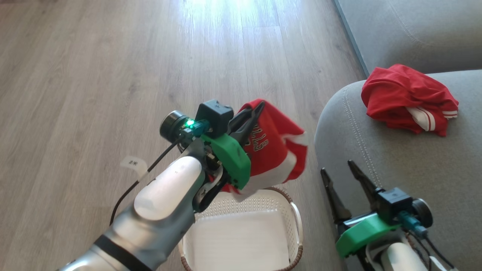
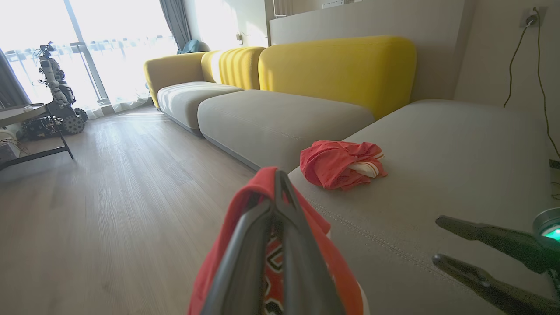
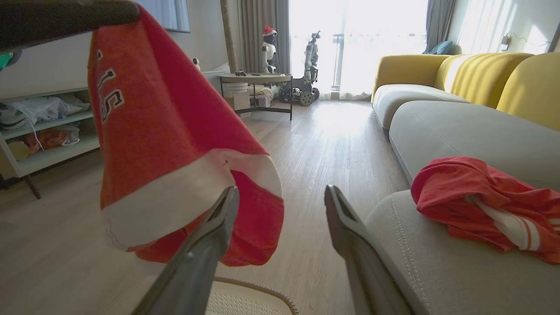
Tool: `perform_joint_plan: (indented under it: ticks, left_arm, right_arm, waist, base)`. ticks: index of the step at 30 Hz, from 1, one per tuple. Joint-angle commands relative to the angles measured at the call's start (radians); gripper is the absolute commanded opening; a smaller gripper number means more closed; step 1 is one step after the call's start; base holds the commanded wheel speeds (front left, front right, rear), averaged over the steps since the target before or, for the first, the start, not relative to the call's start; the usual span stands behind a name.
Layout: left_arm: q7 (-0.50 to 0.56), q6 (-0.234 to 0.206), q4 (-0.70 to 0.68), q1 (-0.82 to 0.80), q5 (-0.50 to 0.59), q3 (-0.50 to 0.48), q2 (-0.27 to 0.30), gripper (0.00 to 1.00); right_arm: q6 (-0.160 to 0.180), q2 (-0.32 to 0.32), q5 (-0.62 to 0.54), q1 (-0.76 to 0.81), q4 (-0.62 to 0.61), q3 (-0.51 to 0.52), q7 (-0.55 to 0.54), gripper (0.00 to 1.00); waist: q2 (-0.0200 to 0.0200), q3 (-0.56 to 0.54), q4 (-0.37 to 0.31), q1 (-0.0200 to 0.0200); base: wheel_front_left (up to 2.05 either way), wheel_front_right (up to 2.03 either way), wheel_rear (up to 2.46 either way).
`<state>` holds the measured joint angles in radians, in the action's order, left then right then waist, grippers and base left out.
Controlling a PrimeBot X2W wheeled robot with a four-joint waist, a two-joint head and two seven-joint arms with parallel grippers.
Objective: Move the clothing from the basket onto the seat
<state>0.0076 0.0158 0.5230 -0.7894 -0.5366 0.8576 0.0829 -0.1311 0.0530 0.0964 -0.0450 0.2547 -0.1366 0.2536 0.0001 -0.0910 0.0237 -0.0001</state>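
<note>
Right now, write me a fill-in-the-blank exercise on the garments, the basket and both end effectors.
1. The left end effector is ____ on the lettered garment.
2. The striped garment lies on the grey ____.
3. The right end effector is ____, holding nothing.
4. The basket stands on the wooden ____.
Missing: shut; seat; open; floor.

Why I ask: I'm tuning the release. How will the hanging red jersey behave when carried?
Probably floppy: the jersey hangs limp from the left gripper. Likely light: one pinch holds it all. It should crumple in the basket like the other garment on the sofa.
</note>
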Motion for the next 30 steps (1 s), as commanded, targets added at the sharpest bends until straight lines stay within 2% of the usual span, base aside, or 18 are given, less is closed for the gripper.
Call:
perform_joint_plan:
  ticks: [1,5,15,28,30]
  left_arm:
    - [0.002,-0.006,-0.043,-0.077,-0.007,-0.039,0.008,0.0]
    - [0.006,-0.008,-0.059,-0.092,-0.012,-0.037,0.001,0.0]
    - [0.016,-0.015,-0.111,-0.104,-0.028,-0.013,-0.017,0.0]
    - [0.015,-0.02,-0.145,-0.101,-0.044,0.006,-0.021,0.0]
    - [0.012,-0.021,-0.15,-0.101,-0.047,0.006,-0.022,0.0]
  right_arm:
    - [0.0,-0.003,-0.012,-0.028,-0.015,-0.037,0.0,1.0]
    - [0.0,-0.003,-0.031,-0.046,0.007,-0.064,0.0,1.0]
    - [0.0,-0.003,-0.071,-0.147,0.078,-0.205,0.006,1.0]
    - [0.0,-0.003,-0.075,-0.24,0.116,-0.254,0.008,1.0]
    - [0.0,-0.003,-0.072,-0.253,0.13,-0.255,0.008,0.92]
  waist:
    - [-0.0001,-0.004,0.004,0.0001]
    - [-0.0001,-0.01,0.009,0.0001]
    - [-0.0001,-0.028,0.026,0.0001]
    - [-0.0001,-0.03,0.055,0.0001]
    - [-0.0001,-0.027,0.057,0.0001]
  base:
    - [0.0,0.0,0.0]
    - [0.0,0.0,0.0]
    - [0.0,0.0,0.0]
    - [0.0,0.0,0.0]
    - [0.0,0.0,0.0]
